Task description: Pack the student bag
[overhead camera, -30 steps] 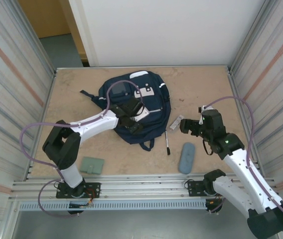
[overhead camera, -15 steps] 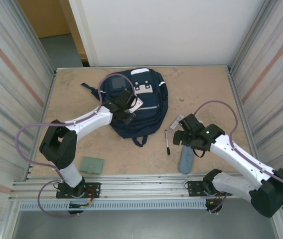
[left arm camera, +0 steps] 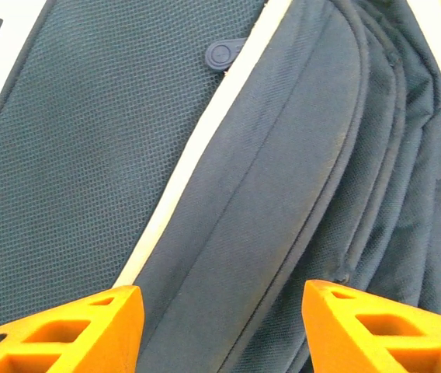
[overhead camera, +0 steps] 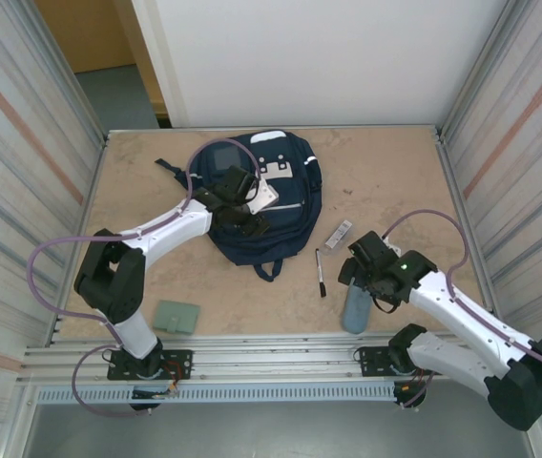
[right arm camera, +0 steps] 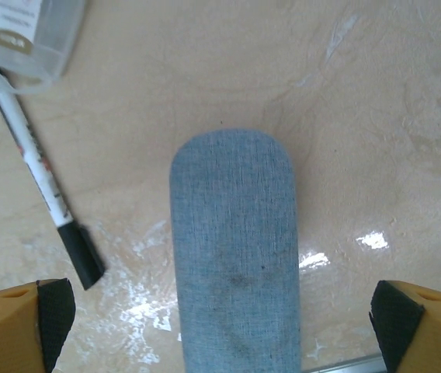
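- Student bag [overhead camera: 290, 219] lies flat at 12 o'clock on the surface [overhead camera: 395, 181]. Left claw [left arm camera: 220, 311] is held released over its front panel, nothing gripped.
- Right claw [right arm camera: 222, 311], spread wide, straddles the pencil case [right arm camera: 234, 233] at 5 o'clock, not yet clenched.
- Recommended: claw lowered centred across the case, clear of the marker pen [right arm camera: 38, 179], then closed.
- Since a second ago: right claw brought over from 3 o'clock; bag nudged toward 12.
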You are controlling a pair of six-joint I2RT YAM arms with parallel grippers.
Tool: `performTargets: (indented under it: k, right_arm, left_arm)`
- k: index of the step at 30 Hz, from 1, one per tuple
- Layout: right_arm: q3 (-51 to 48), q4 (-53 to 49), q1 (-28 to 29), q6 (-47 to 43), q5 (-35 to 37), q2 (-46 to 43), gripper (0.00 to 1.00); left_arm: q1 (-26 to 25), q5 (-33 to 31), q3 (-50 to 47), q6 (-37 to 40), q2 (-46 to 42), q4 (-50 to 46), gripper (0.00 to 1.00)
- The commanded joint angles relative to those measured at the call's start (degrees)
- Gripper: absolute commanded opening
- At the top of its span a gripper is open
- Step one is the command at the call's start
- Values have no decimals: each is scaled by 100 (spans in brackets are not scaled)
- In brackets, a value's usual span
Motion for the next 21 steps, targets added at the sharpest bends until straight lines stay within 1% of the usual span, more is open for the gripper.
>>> performTargets:
  k: [1, 5, 6, 7, 9, 10, 12, 14, 16, 21]
  right_arm:
    - [-83, 50, -255, -110, -222, -160, 99]
    - [-239, 186, -386, -144, -313, -360, 99]
    - [-258, 247, -414, -182, -404, -389, 99]
    - [-249, 258, -431, -216, -470, -403, 99]
    - [-222, 206, -436, -217, -469, -421, 99]
    - [-251, 211, -436, -189, -455, -445, 99]
    - [-302, 315, -448, -186, -512, -465, 99]
    - [-277, 357, -442, -212, -594, -457, 99]
    - [-235, 304, -437, -190, -565, -456, 99]
    - [-323, 387, -435, -151, -707, -527, 99]
  left_arm:
    - [6, 321, 176, 238, 178, -248, 57]
    - [123, 1153, 470, 174, 495, -755, 60]
    - [164, 1295, 490, 120, 547, -776, 61]
    - [197, 1264, 481, 72, 586, -714, 62]
    - [220, 1019, 578, 59, 725, -725, 62]
    - [234, 765, 694, 41, 843, -826, 62]
    - [259, 479, 947, 3, 1068, -1112, 63]
    - [261, 31, 1095, -211, 1264, -1154, 62]
    - [279, -198, 1283, -343, 1425, -1275, 62]
    - [266, -943, 1364, -630, 1474, -1122, 59]
